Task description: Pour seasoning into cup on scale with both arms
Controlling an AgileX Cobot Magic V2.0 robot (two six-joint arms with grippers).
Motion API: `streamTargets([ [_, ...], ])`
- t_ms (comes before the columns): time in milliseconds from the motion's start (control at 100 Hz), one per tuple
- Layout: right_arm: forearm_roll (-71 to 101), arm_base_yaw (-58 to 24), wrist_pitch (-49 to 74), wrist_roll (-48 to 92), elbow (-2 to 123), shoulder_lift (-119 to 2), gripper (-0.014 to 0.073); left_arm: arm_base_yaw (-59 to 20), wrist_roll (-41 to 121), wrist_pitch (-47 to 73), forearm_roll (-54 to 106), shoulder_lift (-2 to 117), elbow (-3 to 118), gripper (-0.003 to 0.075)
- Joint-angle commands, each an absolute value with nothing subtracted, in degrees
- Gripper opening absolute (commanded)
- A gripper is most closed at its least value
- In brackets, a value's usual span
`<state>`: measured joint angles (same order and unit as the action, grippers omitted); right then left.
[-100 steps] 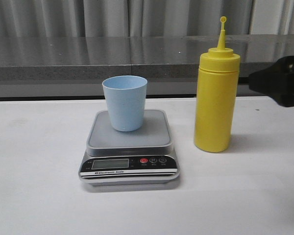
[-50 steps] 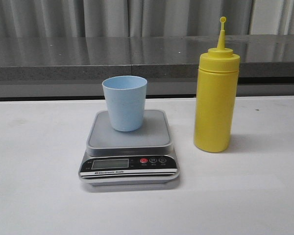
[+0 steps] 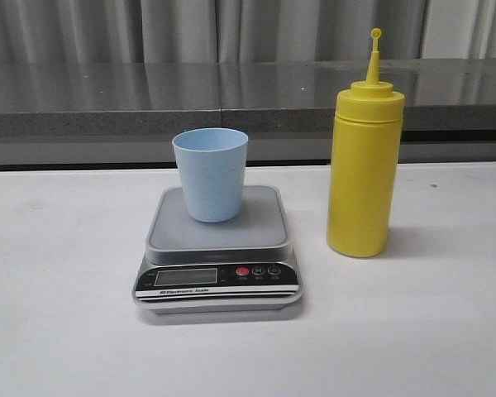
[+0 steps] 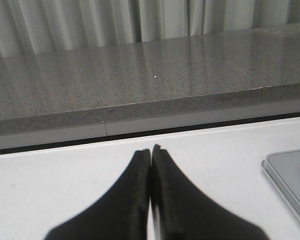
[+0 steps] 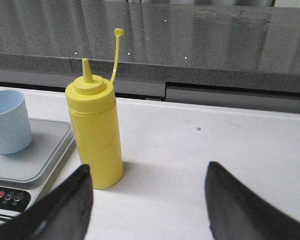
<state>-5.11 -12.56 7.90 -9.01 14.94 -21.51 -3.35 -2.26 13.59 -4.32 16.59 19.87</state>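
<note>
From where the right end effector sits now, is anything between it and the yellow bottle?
Nothing visible. The right end effector is open, with bare table between it and the yellow bottle.

**Matte black fingers, nothing else of the robot on camera**

Left gripper [image 4: 150,150]: two smooth, matte black fingers [image 4: 125,200], broad at the base, curving and tapering to narrow tips with small squared ends.

Right gripper [image 5: 150,172]: same plain black finish, two wide rounded fingers [image 5: 240,210], softly blurred. No markings, screws or cables visible on either.
</note>
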Motion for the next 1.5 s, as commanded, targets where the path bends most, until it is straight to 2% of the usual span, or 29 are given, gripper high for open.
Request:
streamTargets([
  [0,-5.5,-12.1,4.3,-8.5,16.3,-20.7,0.0315,-3.3,-2.3,8.9,-3.9,16.9,21.3,-0.0018],
  [200,-5.6,-12.1,4.3,-8.5,16.3,-20.5,-0.0041,-3.3,-2.3,8.9,-3.9,16.9,21.3,-0.0018],
  [270,-5.6,-12.1,4.3,-8.5,16.3,-20.5,-0.0125,-3.3,-2.3,8.9,-3.9,16.9,21.3,-0.0018],
  [1090,-9.9,-12.1,5.7,-8.4,16.0,-20.0,-0.012,-3.3,-2.3,8.9,-3.9,16.9,21.3,-0.0018],
  [1310,-11.6,-11.9,10.8,-8.4,16.0,-14.1,-0.012,-3.3,-2.3,8.9,-3.9,16.9,21.3,-0.0018],
  [1490,-11.5,-7.6,12.6,-8.4,12.3,-6.3,-0.012,-3.3,-2.3,8.9,-3.9,16.9,21.3,-0.0018],
])
